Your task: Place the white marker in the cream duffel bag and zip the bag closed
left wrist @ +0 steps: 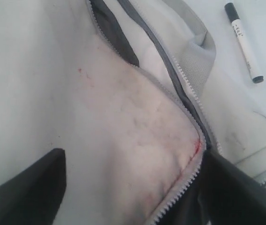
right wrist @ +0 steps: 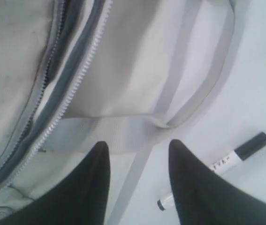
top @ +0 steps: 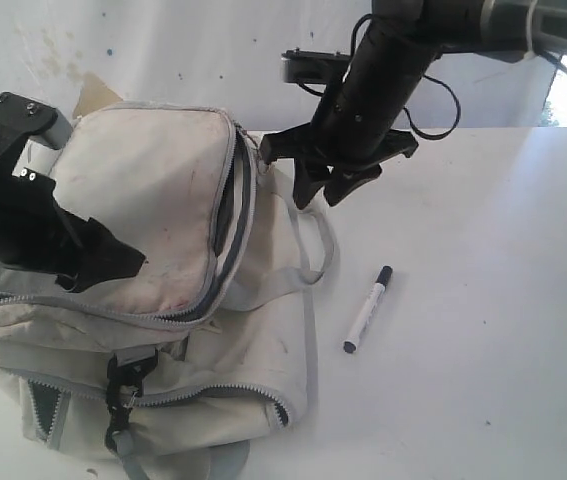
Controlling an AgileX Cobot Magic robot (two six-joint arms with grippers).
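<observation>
The cream duffel bag (top: 153, 200) lies on the left of the white table, its top zipper (top: 231, 205) parted over dark lining (left wrist: 111, 30). The white marker (top: 367, 310) with its black cap lies flat on the table just right of the bag; it also shows in the wrist views (left wrist: 243, 42) (right wrist: 224, 163). My left gripper (top: 103, 265) (left wrist: 133, 187) is open, its fingers straddling the corner of the bag's top flap (left wrist: 137, 131) by the zipper edge. My right gripper (top: 319, 198) (right wrist: 137, 150) hangs open and holds nothing, above the bag's grey handle strap (right wrist: 203, 93), a short way from the marker.
A black clip (top: 123, 375) hangs on the bag's front. The lower front zipper (top: 213, 392) is partly open at its left end. The bare white table (top: 483, 330) stretches right of the marker. A stained white wall (top: 163, 50) stands behind.
</observation>
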